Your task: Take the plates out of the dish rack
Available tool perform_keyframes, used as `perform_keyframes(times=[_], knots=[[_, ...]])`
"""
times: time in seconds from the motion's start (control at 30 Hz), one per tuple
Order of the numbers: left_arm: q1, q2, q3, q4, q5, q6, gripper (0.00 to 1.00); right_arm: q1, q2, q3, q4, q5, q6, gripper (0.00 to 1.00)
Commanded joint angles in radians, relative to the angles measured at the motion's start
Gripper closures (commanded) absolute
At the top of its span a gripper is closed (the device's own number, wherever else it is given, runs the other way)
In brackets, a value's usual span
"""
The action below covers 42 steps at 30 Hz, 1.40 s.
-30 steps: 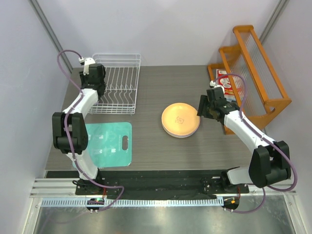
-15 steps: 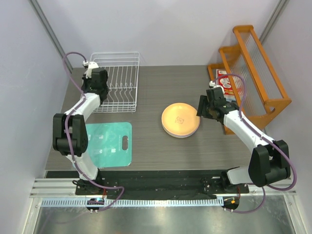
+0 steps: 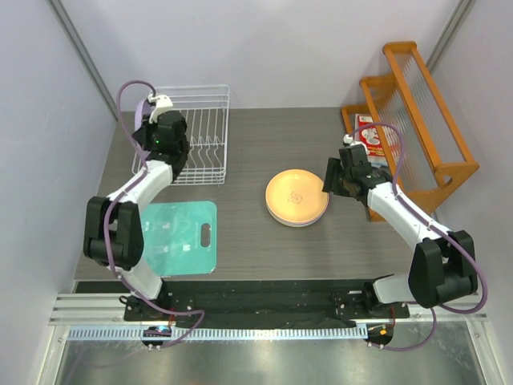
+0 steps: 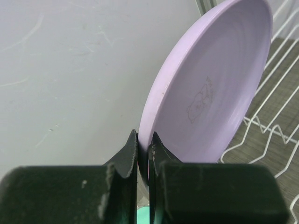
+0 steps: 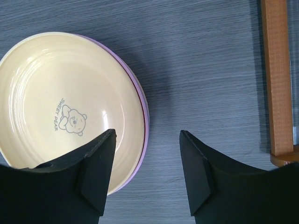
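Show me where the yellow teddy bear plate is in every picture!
Top external: the yellow plate lies mid-table.
Left wrist: not in it; only the lavender plate shows, pinched in the left gripper.
Right wrist: the yellow plate fills the left half, bear print showing.
Shared landmark: the orange wooden rack, right of the plate in the top and right wrist views.

A teal mat (image 3: 180,241) lies flat on the near left of the grey wood-grain table (image 3: 272,136), with an oval slot (image 3: 205,234) near its right edge. An orange wooden shelf rack (image 3: 425,120) stands at the far right by the wall, with pale ribbed panels in its two tiers. A red-and-white packet (image 3: 370,138) lies at the rack's left side; whether it sits inside cannot be told. The right wrist view shows one orange bar (image 5: 276,74) of the rack. A ribbed metal rail (image 3: 264,331) runs along the near edge.
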Motion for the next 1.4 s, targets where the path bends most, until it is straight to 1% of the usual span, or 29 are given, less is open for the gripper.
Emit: perform_keyframes(times=[0.0, 0.03, 0.07, 0.1, 0.13, 0.17, 0.2, 0.23, 0.27, 0.3, 0.37, 0.4, 0.43, 0.5, 0.53, 0.57, 0.73, 0.87, 1.0, 1.23, 1.3, 1.33, 1.37], knots=[[-0.014, -0.145, 0.064, -0.046, -0.009, -0.07, 1.0, -0.001, -0.046, -0.017, 0.031, -0.011, 0.004, 0.37], [-0.015, -0.159, 0.077, -0.096, -0.003, -0.092, 1.0, -0.001, -0.057, -0.02, 0.032, -0.011, 0.004, 0.38], [-0.018, -0.184, 0.11, -0.145, 0.008, -0.148, 1.0, -0.003, -0.062, -0.021, 0.029, -0.014, 0.006, 0.38], [-0.021, -0.202, 0.121, -0.239, 0.063, -0.175, 1.0, -0.001, -0.068, -0.021, 0.031, -0.017, 0.007, 0.38], [-0.029, -0.216, 0.135, -0.277, 0.08, -0.207, 1.0, -0.003, -0.078, -0.021, 0.031, -0.023, 0.007, 0.38], [-0.032, -0.23, 0.146, -0.344, 0.121, -0.297, 1.0, -0.001, -0.086, -0.02, 0.031, -0.031, 0.007, 0.37], [-0.033, -0.26, 0.164, -0.457, 0.219, -0.339, 1.0, -0.003, -0.094, -0.018, 0.031, -0.054, 0.006, 0.38], [-0.034, -0.273, 0.169, -0.501, 0.294, -0.392, 1.0, -0.001, -0.111, -0.014, 0.031, -0.072, 0.003, 0.37], [-0.035, -0.288, 0.166, -0.531, 0.362, -0.459, 1.0, 0.0, -0.118, -0.014, 0.044, -0.122, -0.001, 0.37], [-0.035, -0.311, 0.155, -0.573, 0.491, -0.504, 1.0, 0.0, -0.128, -0.015, 0.052, -0.137, 0.001, 0.37], [-0.037, -0.331, 0.14, -0.601, 0.613, -0.584, 1.0, 0.0, -0.16, -0.021, 0.093, -0.218, 0.004, 0.37], [-0.038, -0.346, 0.114, -0.604, 0.688, -0.665, 1.0, -0.001, -0.172, -0.03, 0.113, -0.268, 0.019, 0.36], [-0.04, -0.352, 0.095, -0.59, 0.823, -0.692, 1.0, 0.0, -0.181, -0.033, 0.132, -0.301, 0.027, 0.35], [-0.059, -0.362, 0.068, -0.57, 0.911, -0.777, 1.0, 0.002, -0.206, -0.047, 0.202, -0.388, 0.047, 0.31], [-0.067, -0.365, 0.043, -0.549, 0.989, -0.794, 1.0, 0.002, -0.212, -0.052, 0.222, -0.407, 0.076, 0.29], [-0.079, -0.363, 0.04, -0.549, 1.002, -0.804, 1.0, 0.002, -0.22, -0.056, 0.268, -0.422, 0.091, 0.27], [-0.194, -0.353, 0.012, -0.544, 1.05, -0.853, 1.0, 0.01, -0.2, -0.061, 0.364, -0.514, 0.144, 0.23], [-0.262, -0.353, -0.026, -0.523, 1.043, -0.891, 1.0, 0.02, -0.163, -0.061, 0.405, -0.519, 0.165, 0.22], [-0.334, -0.345, -0.034, -0.506, 1.037, -0.908, 1.0, 0.031, -0.128, -0.06, 0.422, -0.519, 0.17, 0.22], [-0.392, -0.333, -0.017, -0.49, 1.04, -0.916, 1.0, 0.048, -0.066, -0.056, 0.431, -0.488, 0.159, 0.22], [-0.406, -0.328, -0.015, -0.49, 1.037, -0.917, 1.0, 0.048, -0.043, -0.053, 0.433, -0.482, 0.159, 0.27], [-0.408, -0.323, -0.015, -0.49, 1.036, -0.917, 1.0, 0.048, -0.037, -0.052, 0.43, -0.479, 0.159, 0.35], [-0.408, -0.325, -0.017, -0.49, 1.033, -0.919, 1.0, 0.046, -0.037, -0.053, 0.428, -0.477, 0.157, 0.57]])
